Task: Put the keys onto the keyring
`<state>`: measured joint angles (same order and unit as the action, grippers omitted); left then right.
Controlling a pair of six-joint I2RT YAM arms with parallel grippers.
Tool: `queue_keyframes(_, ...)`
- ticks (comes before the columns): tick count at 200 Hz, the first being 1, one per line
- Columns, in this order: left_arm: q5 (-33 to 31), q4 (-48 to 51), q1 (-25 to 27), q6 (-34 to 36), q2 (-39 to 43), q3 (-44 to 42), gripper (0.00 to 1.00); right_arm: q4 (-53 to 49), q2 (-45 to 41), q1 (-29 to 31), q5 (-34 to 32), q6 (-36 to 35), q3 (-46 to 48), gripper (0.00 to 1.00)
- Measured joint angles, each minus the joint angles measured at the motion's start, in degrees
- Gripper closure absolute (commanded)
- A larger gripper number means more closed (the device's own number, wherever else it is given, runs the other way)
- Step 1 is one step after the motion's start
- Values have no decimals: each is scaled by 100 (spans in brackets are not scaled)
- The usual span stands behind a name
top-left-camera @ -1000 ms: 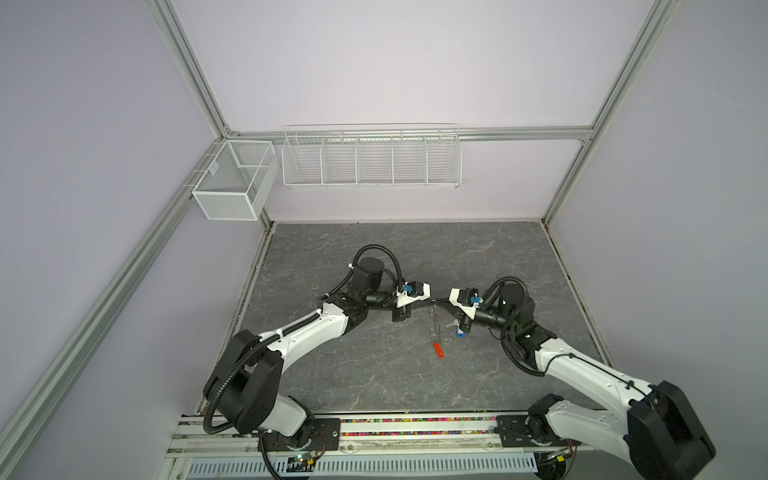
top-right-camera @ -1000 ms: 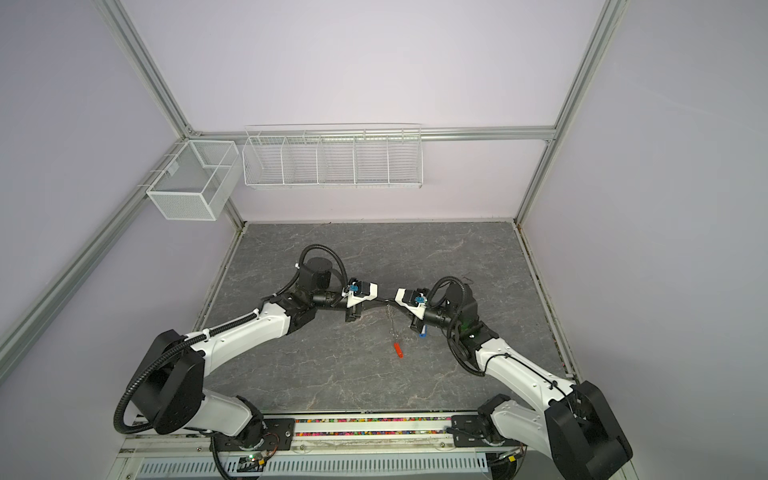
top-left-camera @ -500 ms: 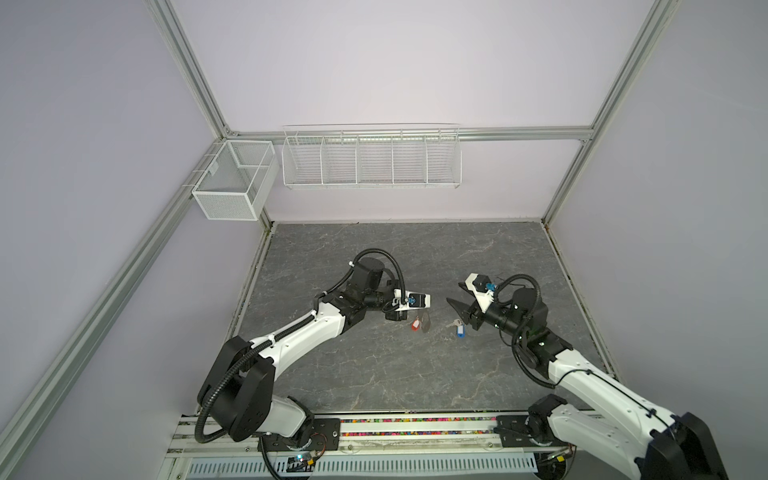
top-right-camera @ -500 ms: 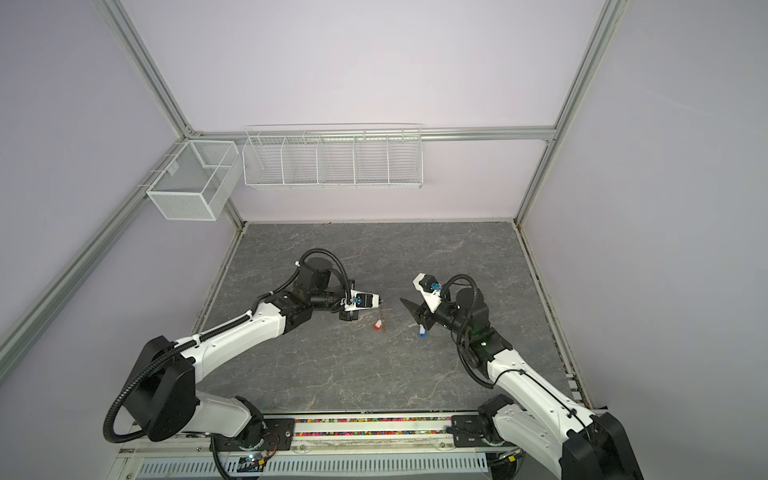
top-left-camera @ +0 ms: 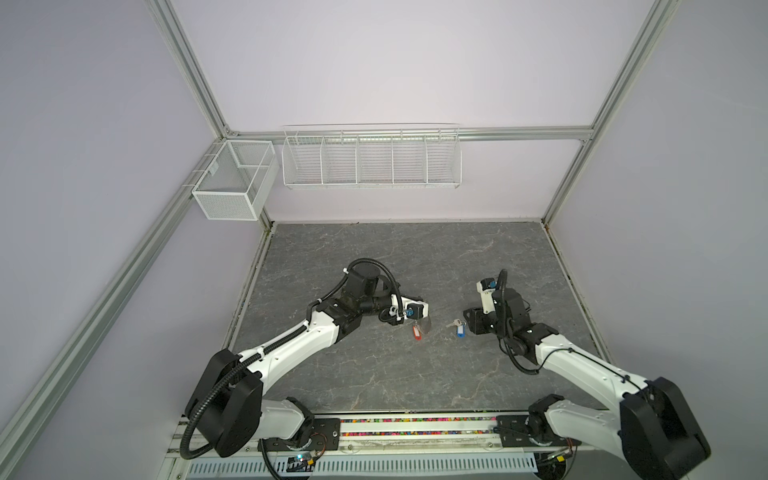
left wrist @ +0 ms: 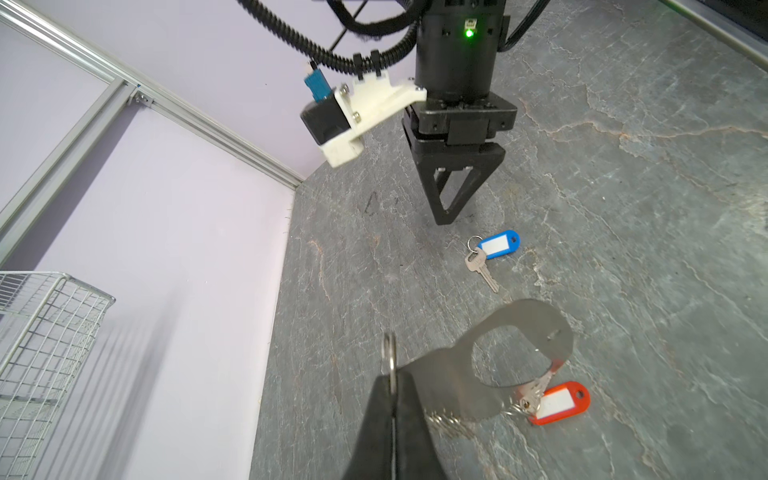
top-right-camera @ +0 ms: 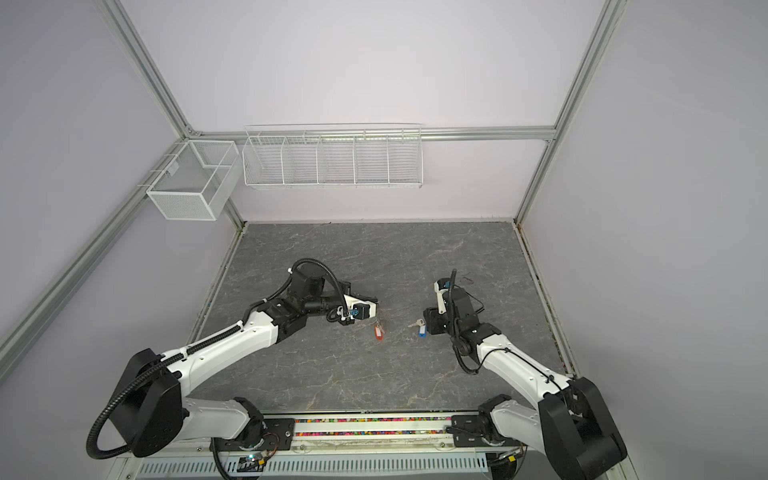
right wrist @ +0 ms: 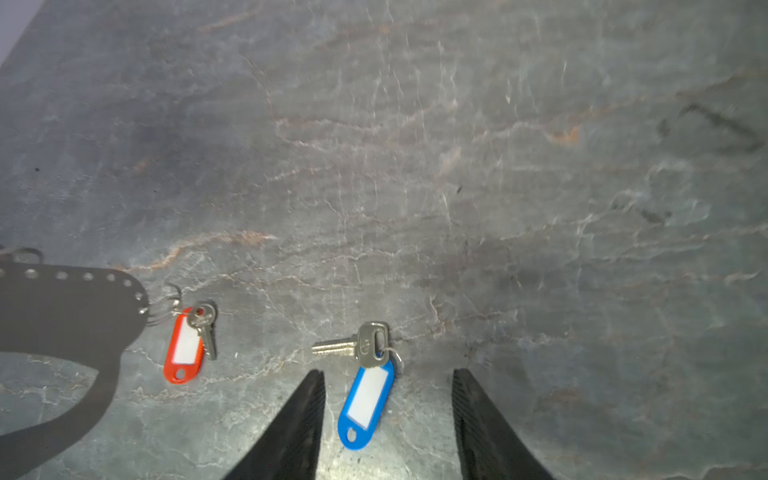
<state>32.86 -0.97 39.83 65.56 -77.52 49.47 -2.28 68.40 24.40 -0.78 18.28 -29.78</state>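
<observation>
Shows left gripper [left wrist: 392, 399] clamped on the keyring [left wrist: 528, 320], red-tagged key [left wrist: 559, 403] lying at its end; right gripper [right wrist: 386, 372] open, above and just right of the blue-tagged key [right wrist: 365, 399], flat near the desk [right wrist: 457, 166] middle.

The flat grey crescent-shaped metal keyring [left wrist: 440, 382], with an oblong cutout and small holes and wire rings along its edge, was tilted up off the dark stone-patterned table [right wrist: 498, 166]. The silvery key with the red-orange plastic tag [right wrist: 185, 345] hung from one edge ring, its tag flat on the table. The silvery key with the blue plastic tag [right wrist: 368, 399] lay loose nearby, apart from the keyring.
</observation>
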Motion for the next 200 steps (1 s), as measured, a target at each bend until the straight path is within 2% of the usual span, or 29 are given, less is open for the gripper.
queue_keyframes(34, -2, 2, 85, 4, 0, 0, 100, -17, 481, -133, 197, 201, -2, 59)
queue_keyframes(140, 57, 254, 151, -79, -181, 2, 100, 417, 1346, -358, 782, 229, -74, 67)
queue_keyframes(170, 55, 269, 162, -81, -181, 7, 100, 514, 1401, -358, 901, 212, -74, 73)
queue_keyframes(200, 55, 304, 170, -81, -212, 24, 100, 492, 1403, -358, 984, 186, -74, 73)
